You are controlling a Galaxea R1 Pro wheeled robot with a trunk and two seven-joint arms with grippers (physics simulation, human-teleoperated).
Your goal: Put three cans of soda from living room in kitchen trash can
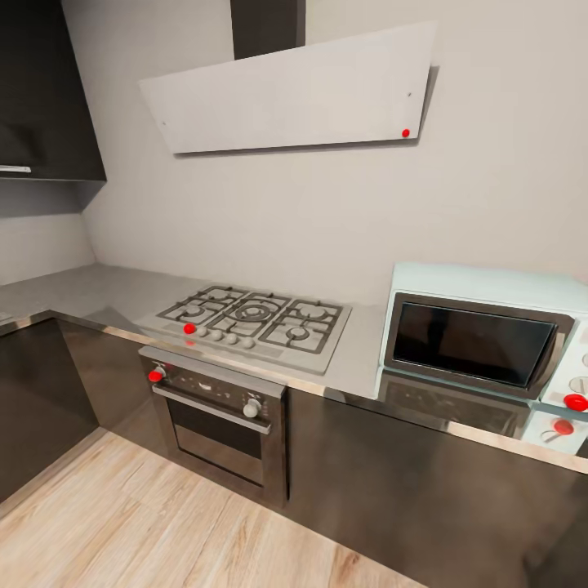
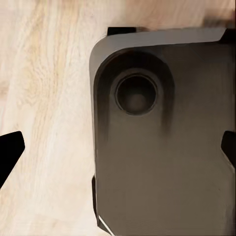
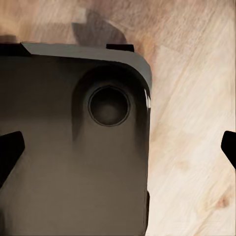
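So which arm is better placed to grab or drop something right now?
Neither, as far as I can tell. The left gripper and right gripper both hang open and empty over the robot's dark base, while the head view shows the hob.

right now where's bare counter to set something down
Bare steel countertop runs left of the gas hob into the corner, and a narrower patch lies between the hob and the microwave. The right end is taken up by the microwave.

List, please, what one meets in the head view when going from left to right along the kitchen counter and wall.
Dark upper cabinet → built-in oven → gas hob → white angled hood → pale microwave.
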